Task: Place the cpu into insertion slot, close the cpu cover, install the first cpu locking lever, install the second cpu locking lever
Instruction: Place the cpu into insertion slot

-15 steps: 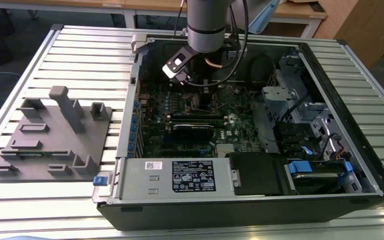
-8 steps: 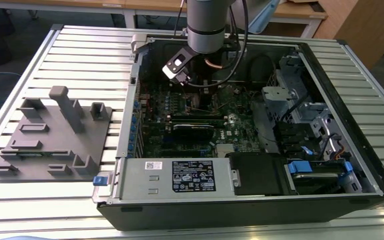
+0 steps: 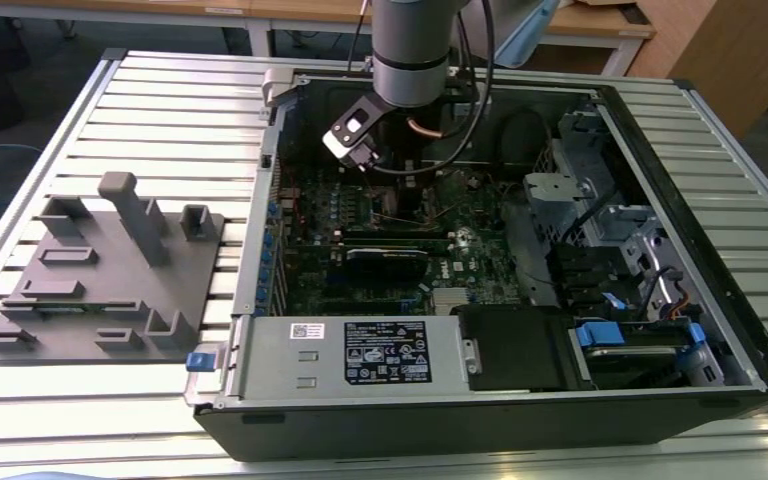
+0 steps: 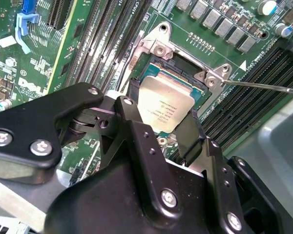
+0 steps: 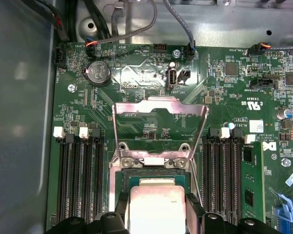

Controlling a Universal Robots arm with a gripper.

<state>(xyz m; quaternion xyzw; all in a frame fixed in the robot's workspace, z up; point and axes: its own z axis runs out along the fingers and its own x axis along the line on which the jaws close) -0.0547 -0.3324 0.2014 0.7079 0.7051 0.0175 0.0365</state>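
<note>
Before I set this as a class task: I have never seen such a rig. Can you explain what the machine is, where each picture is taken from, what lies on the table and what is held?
The machine is one robot arm with a gripper, a two-fingered claw, at its tip. The exterior view comes from a camera off the arm. It shows a slatted metal table bearing an open computer case and, on the exterior view's left, a grey plastic stand. The two wrist views come from cameras riding on the arm, looking at the green circuit board inside. There the black fingers grip a small silver chip at its socket. The socket's metal cover stands open.
</note>
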